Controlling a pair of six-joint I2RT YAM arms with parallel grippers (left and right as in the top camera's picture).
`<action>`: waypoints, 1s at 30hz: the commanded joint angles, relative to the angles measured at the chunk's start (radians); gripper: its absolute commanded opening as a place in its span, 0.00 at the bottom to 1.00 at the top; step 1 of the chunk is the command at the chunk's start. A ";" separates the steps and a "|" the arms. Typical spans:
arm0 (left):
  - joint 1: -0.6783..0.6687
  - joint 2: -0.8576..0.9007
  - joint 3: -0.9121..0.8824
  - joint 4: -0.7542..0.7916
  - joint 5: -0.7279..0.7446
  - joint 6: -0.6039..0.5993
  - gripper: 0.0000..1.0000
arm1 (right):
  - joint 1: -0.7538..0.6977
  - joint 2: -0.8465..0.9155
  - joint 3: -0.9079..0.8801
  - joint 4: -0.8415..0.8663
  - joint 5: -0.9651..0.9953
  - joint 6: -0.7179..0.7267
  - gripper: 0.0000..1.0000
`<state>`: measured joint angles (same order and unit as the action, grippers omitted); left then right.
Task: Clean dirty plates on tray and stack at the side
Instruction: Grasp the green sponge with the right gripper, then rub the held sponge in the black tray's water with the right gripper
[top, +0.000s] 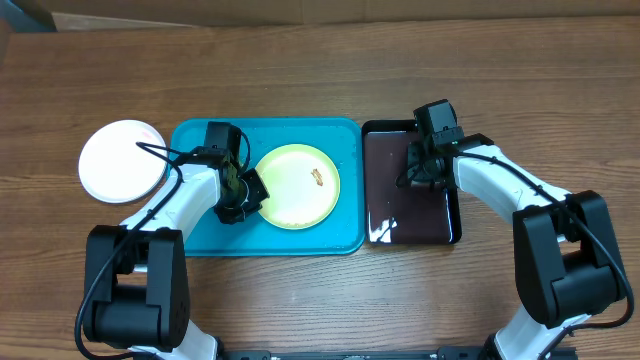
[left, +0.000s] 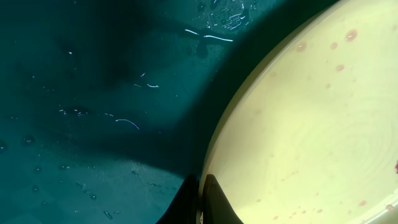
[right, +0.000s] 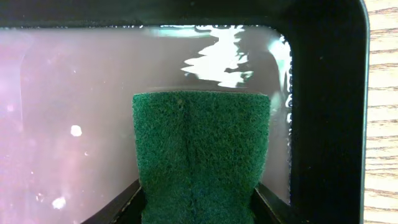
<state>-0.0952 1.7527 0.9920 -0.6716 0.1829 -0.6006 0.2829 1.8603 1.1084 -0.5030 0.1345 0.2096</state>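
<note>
Wooden table (top: 320, 300), sponge (right: 200, 155) over black tray (right: 323, 93), yellow plate (top: 290, 195) on tray (top: 300, 240)

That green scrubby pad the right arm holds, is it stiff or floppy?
Probably bendy: the green pad shows a crease down its middle where the right tool pinches it. Its coarse, fuzzy surface suggests it is light and unlikely to slip. Over the wet black tray, it may be soaked and drip.
</note>
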 joint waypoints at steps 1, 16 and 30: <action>-0.005 0.027 0.005 0.001 -0.022 -0.006 0.04 | -0.003 -0.001 -0.010 -0.006 -0.004 0.005 0.52; -0.005 0.027 0.006 0.001 -0.022 -0.006 0.04 | -0.003 -0.001 -0.009 -0.011 -0.024 0.004 0.27; -0.005 0.027 0.006 0.002 -0.022 -0.006 0.08 | -0.002 -0.204 0.105 -0.190 -0.043 0.000 0.04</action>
<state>-0.0952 1.7531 0.9920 -0.6712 0.1825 -0.6010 0.2821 1.7458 1.1717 -0.6853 0.1024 0.2089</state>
